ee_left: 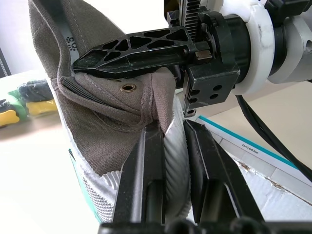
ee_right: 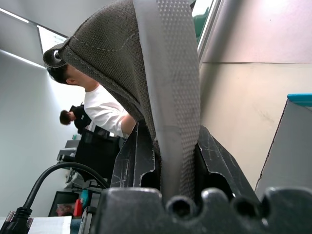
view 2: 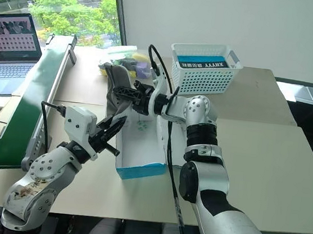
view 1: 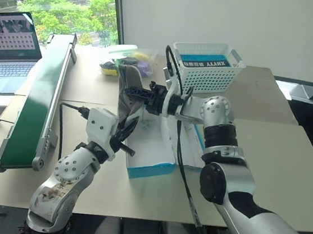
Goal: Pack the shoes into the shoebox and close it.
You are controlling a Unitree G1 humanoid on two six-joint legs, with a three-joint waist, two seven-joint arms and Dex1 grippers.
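Two hands meet on one grey-beige shoe (view 1: 126, 91) just above centre of the left eye view, holding it upright over the open shoebox (view 1: 154, 150). The right hand (view 1: 142, 95) reaches in from the right of the frame and points toward the left; in the right wrist view its two black fingers (ee_right: 134, 161) are pinched on a fold of the shoe's grey fabric and pale strip. The left hand (view 1: 125, 133) comes up from the lower left, and in the left wrist view its fingers (ee_left: 151, 165) straddle the ribbed pale sole edge of the shoe, pinching it between them. The shoebox lies on the pale table (view 1: 275, 164) at centre frame, bright blue outside and white inside, its near blue end wall facing the camera and its white lid flap lying open to the right beneath the right arm. A white lattice basket (view 1: 206, 66) stands behind it at upper centre, with a blue item inside. A green conveyor (view 1: 36, 109) runs down the left of the frame, with an open laptop (view 1: 8, 49) at the upper left. Yellow and green objects (view 1: 112, 67) sit on the table behind the shoe. A person in a white top (ee_right: 105, 112) appears in the right wrist view.
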